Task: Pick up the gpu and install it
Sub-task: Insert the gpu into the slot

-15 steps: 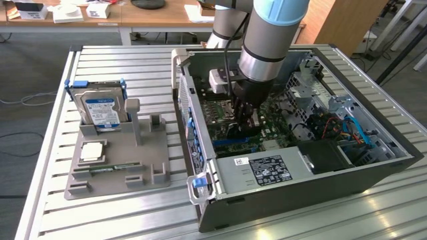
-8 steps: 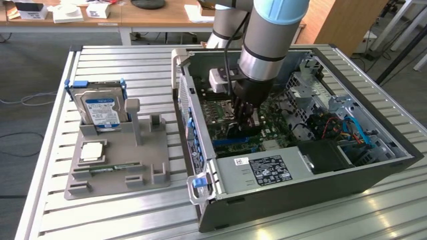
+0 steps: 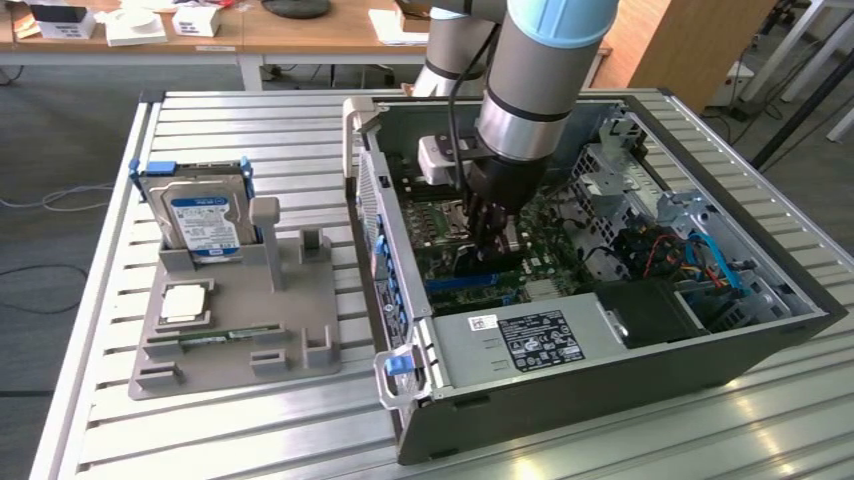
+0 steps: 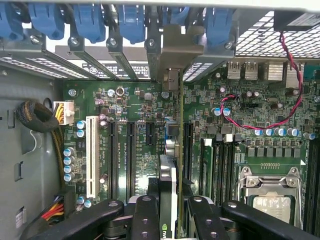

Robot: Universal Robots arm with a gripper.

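My gripper (image 3: 489,238) is down inside the open computer case (image 3: 747,345), shut on the gpu (image 4: 169,172). In the wrist view the gpu stands edge-on between my black fingers (image 4: 145,215), a thin card running along the green motherboard (image 4: 135,150) beside the black expansion slots. Its metal bracket (image 4: 176,50) reaches the row of slot covers with blue clips (image 4: 132,22) at the case wall. In the exterior view the card's dark edge (image 3: 467,266) shows just under my fingers, low over the board. Whether it sits fully in its slot I cannot tell.
A grey holder (image 3: 234,345) at the exterior view's left carries the silver hard drive (image 3: 207,215), a small square chip (image 3: 184,300) and a narrow memory stick (image 3: 220,338). The power supply (image 3: 534,340), drive cage (image 3: 667,215) and red-black wires (image 4: 280,90) crowd the case.
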